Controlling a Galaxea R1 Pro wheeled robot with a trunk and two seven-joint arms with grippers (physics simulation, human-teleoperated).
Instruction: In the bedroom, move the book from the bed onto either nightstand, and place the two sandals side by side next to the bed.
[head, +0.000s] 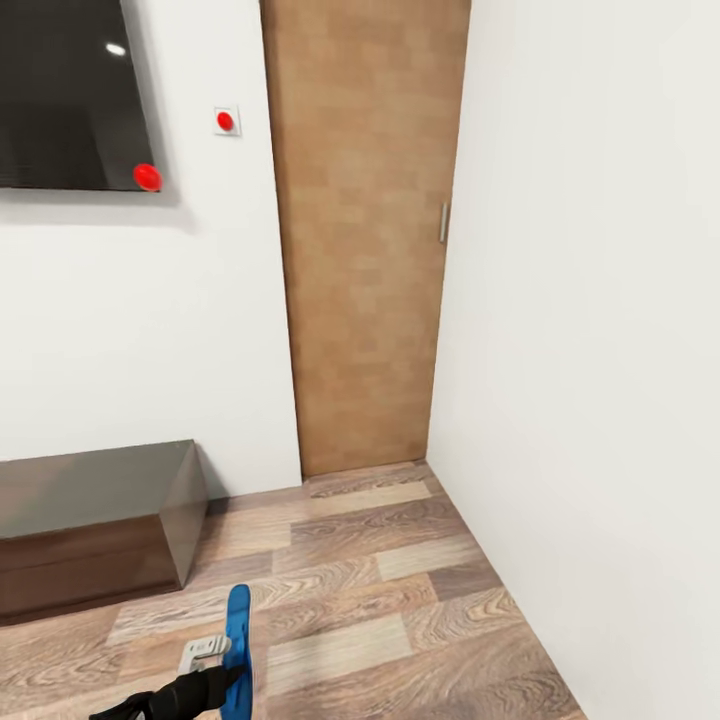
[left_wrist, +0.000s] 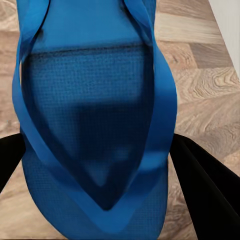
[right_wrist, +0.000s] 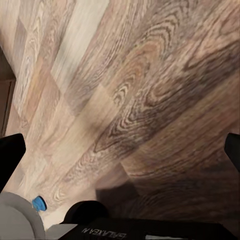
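Your left gripper (head: 232, 672) is clamped on one sandal (head: 238, 640) at the head view's bottom left, long axis pointing up-frame (bed unseen); your right gripper (right_wrist: 120, 150) is spread open, empty.

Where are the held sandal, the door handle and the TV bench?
sandal (left_wrist: 95, 115): left wrist view, footbed between the straps
door handle (head: 443, 222): head view, middle of the metal bar
TV bench (head: 90, 490): head view, top surface

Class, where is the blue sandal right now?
The sandal is held upright in the left hand at the head view's bottom left, above the wood floor, near the low bench.
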